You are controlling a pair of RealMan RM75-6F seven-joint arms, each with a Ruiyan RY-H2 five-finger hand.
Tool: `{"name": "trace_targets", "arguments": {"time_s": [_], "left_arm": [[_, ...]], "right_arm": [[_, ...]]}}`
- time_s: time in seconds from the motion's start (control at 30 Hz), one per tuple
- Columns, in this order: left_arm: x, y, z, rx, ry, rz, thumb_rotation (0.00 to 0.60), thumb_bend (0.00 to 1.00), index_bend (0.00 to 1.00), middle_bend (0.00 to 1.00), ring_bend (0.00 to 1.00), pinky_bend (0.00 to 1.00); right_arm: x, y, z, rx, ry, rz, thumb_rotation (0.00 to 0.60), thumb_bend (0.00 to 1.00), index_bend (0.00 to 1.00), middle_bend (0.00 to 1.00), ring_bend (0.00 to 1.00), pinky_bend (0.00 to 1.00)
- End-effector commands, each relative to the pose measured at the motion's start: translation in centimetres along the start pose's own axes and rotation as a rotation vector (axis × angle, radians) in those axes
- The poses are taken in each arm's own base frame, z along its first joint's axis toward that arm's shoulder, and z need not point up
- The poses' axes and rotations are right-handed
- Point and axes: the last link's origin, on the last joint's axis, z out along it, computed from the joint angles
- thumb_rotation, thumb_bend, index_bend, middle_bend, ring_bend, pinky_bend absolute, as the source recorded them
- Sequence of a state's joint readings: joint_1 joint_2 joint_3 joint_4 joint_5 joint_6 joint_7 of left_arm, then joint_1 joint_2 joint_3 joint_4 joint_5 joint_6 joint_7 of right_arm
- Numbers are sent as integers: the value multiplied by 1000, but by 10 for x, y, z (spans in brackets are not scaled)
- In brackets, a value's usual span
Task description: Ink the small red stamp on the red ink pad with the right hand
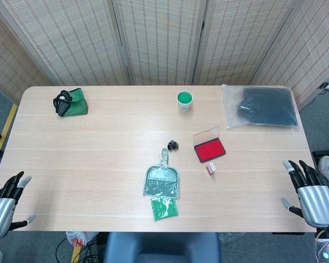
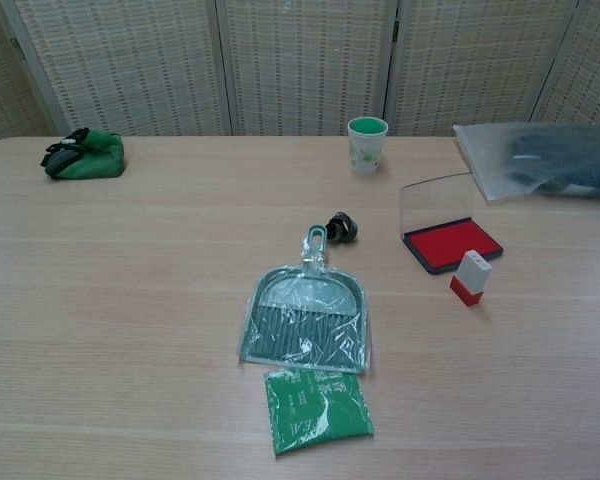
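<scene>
Right of the table's middle, the small red stamp (image 1: 210, 169) is standing just in front of the red ink pad (image 1: 209, 149), close beside it, with the pad's clear lid (image 2: 435, 204) tilting up behind. At the near right edge, the right hand (image 1: 311, 193) is hovering with fingers spread apart, holding nothing. Off the near left corner, the left hand (image 1: 4, 204) is likewise waiting with fingers apart. A packaged green dustpan (image 2: 305, 320) is lying at the centre.
</scene>
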State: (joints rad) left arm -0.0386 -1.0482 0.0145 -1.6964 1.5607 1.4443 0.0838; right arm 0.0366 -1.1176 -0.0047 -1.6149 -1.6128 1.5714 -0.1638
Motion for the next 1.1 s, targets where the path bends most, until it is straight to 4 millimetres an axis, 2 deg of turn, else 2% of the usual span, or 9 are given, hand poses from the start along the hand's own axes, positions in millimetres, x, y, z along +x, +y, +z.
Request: {"name": "trace_targets", "arguments": {"time_s": [0.03, 0.4, 0.53, 0.6, 0.73, 0.87, 1.1], "left_arm": [[-1, 1, 3, -11, -9, -2, 600, 175, 92, 0, 0, 259], [-3, 2, 10, -39, -33, -6, 600, 175, 92, 0, 0, 259], [1, 1, 6, -31, -15, -16, 600, 175, 92, 0, 0, 259], [3, 1, 3, -26, -2, -19, 600, 175, 93, 0, 0, 259], [3, 1, 1, -15, 4, -19, 600, 175, 95, 0, 0, 259], [1, 2, 1, -13, -1, -7, 600, 175, 95, 0, 0, 259], [2, 0, 0, 2, 4, -10, 600, 175, 95, 0, 0, 259]], "right_arm": [[-2, 0, -1, -4, -10, -7, 600, 161, 0, 95, 84, 121], [-17, -9, 4, 19, -77, -31, 600, 160, 0, 85, 84, 121], [-27, -14, 10, 48, -128, -36, 600, 161, 0, 5, 8, 112], [-30, -17, 16, 77, -141, -35, 600, 161, 0, 0, 0, 92], [-35, -24, 44, 140, -182, -25, 600, 160, 19, 0, 0, 65], [-38, -37, 86, 195, -254, -57, 600, 161, 120, 0, 0, 6], [-47, -63, 141, 235, -352, -56, 600, 161, 175, 0, 0, 0]]}}
